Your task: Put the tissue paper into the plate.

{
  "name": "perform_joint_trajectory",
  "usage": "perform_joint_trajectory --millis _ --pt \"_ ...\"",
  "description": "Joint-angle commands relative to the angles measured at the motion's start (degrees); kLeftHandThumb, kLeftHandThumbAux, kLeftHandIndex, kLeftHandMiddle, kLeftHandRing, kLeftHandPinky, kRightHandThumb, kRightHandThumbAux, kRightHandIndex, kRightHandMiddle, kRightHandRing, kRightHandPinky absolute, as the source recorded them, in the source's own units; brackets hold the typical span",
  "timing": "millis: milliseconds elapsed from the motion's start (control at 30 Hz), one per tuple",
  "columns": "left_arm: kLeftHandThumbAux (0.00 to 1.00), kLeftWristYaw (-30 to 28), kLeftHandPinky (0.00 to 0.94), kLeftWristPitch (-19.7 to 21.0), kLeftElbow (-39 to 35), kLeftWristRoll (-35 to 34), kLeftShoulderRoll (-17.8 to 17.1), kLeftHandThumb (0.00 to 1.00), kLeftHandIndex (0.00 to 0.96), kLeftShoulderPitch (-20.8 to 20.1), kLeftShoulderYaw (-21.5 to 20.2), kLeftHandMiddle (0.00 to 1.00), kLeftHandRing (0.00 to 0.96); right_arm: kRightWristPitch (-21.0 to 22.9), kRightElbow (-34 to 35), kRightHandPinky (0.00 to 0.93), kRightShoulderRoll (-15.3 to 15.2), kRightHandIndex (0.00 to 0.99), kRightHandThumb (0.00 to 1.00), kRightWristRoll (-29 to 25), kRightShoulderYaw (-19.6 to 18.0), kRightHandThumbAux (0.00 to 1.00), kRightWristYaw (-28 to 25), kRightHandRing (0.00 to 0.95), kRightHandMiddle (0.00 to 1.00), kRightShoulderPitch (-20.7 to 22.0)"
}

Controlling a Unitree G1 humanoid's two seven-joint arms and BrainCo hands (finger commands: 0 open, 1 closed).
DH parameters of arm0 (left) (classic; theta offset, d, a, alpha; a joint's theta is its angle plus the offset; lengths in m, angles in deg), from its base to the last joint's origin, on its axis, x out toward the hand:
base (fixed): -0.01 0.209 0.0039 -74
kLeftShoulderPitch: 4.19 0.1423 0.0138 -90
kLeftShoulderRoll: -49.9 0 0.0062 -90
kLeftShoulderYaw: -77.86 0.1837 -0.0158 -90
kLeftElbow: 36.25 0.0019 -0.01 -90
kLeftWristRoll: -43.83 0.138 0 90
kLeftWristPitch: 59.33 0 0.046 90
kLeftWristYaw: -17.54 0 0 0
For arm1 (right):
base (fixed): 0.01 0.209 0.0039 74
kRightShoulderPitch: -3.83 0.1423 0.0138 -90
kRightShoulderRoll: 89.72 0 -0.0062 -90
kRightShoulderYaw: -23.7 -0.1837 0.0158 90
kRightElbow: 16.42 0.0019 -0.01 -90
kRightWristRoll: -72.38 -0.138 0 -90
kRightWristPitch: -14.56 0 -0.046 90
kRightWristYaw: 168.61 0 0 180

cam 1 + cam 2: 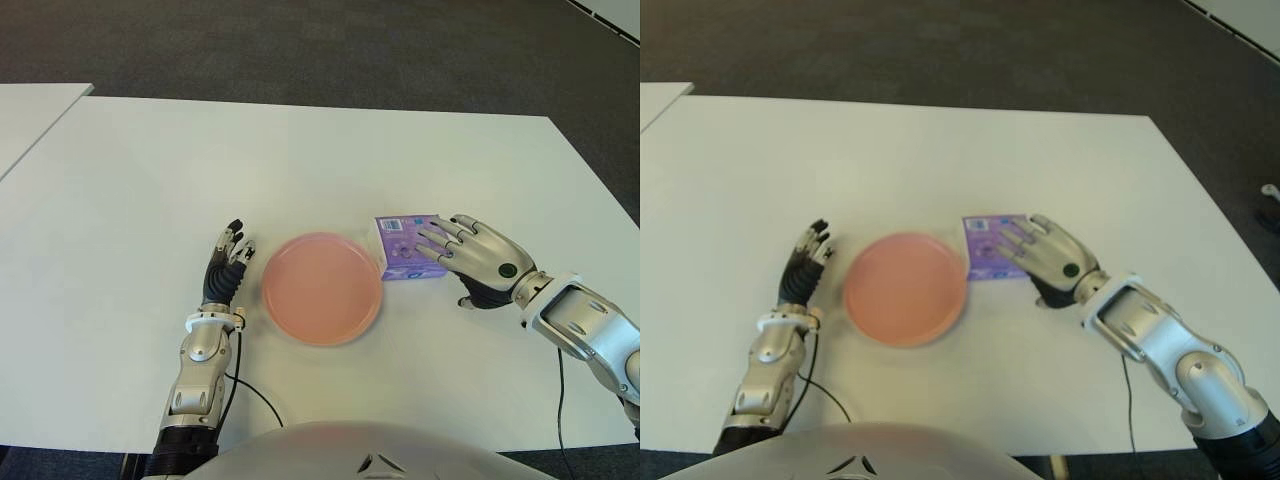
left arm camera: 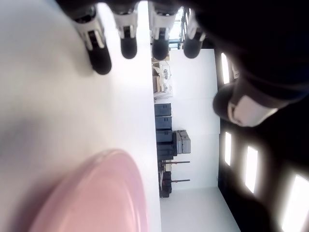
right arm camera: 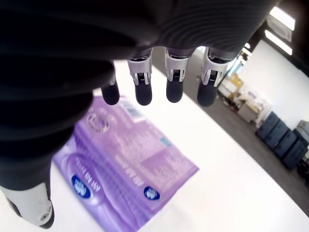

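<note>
1. Tissue pack (image 1: pixel 404 247) lies flat on the table (image 1: pixel 300 160), just beside the plate (image 1: pixel 322 288) on its right, not yet in it.
2. Our right hand (image 1: pixel 470 256) hovers over the pack, fingers (image 3: pixel 144 87) spread above it and holding nothing; contact we cannot tell.
3. Our left hand (image 1: pixel 226 265) shows left of the plate, fingers straight and empty.
4. We judge the pack light, soft and slick in its film wrap; it should crush, not break; best pinched across its short sides, thumb against fingers.

Silver-grey shells are covering both forearms, black cables trailing behind; the left robot hand (image 1: pixel 226 262) is showing black fingers, the right robot hand (image 1: pixel 478 258) a green dot.
</note>
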Motion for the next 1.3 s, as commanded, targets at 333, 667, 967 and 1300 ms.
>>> perform_joint_trajectory --millis 333,667,967,1300 --pt "0.494 0.0 0.0 1.7 1.4 0.2 -0.3 0.0 0.0 0.4 -0.1 0.0 0.0 1.5 -13.3 0.056 11.7 0.004 0.248 -11.3 -2.6 0.59 12.0 0.035 0.067 9.0" --pt "0.492 -0.2 0.0 1.5 2.0 0.1 -0.7 0.0 0.0 0.0 -0.3 0.0 0.0 2.2 -17.6 0.035 14.6 0.0 0.365 -21.4 -2.5 0.541 10.0 0.009 0.029 14.0" --pt "0.499 -0.1 0.0 1.8 1.6 -0.2 -0.7 0.0 0.0 0.1 -0.2 0.0 0.0 2.0 -23.1 0.011 16.6 0.0 0.427 -21.7 0.2 0.496 11.7 0.0 0.001 18.3" --pt "0.503 0.1 0.0 2.2 0.9 -0.1 -0.5 0.0 0.0 0.3 0.1 0.0 0.0 -1.1 -33.2 0.0 17.1 0.0 0.437 -16.6 6.7 0.464 17.6 0.0 0.0 22.6"
